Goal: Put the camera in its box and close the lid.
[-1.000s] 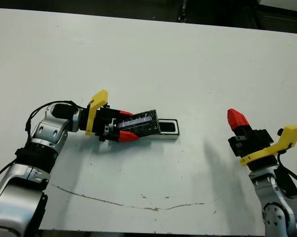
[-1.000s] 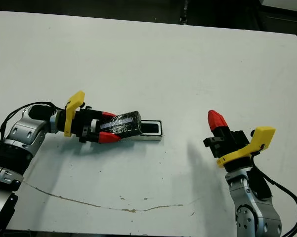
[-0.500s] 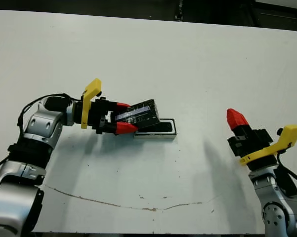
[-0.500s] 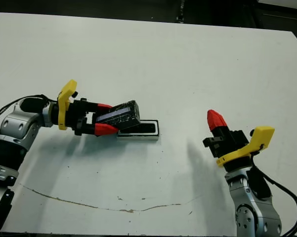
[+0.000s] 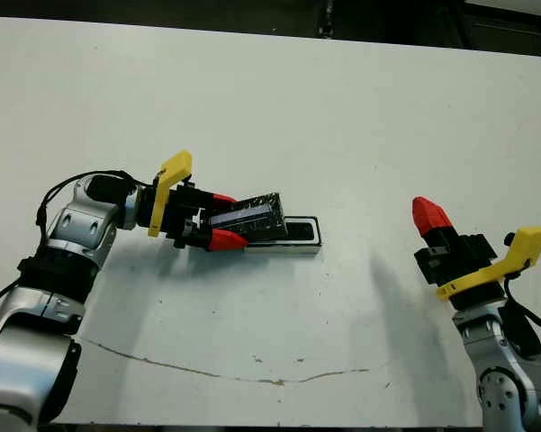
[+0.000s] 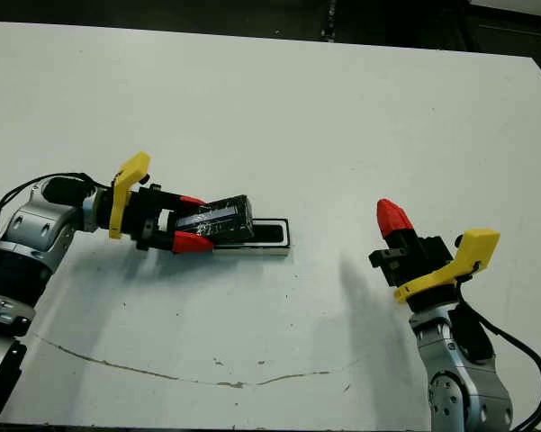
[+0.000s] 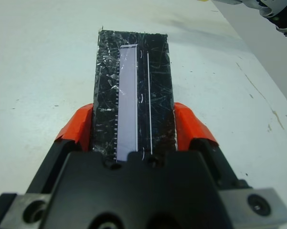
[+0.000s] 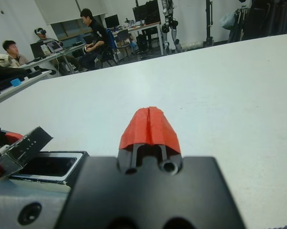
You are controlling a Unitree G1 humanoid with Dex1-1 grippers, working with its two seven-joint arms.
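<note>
The lid (image 5: pixel 249 219), a black speckled slab with a pale strip along its top, is clamped by its long edges between the two red fingertips (image 7: pixel 77 130) of the left claw (image 5: pixel 218 220). It is tilted, its far end raised above the left end of the box (image 5: pixel 293 236) and overlapping it, while the end toward the wrist sits between the fingers. The box lies flat on the white table (image 5: pixel 342 135), a shallow tray with a pale outer wall and a dark inside; whether the camera lies in it cannot be told. The right claw (image 5: pixel 429 216) stands well apart from the box, over the table's right side, its two red tips pressed together with nothing between them, pointing up and away. In the right wrist view, people (image 8: pixel 93 28) sit at desks beyond the table.
</note>
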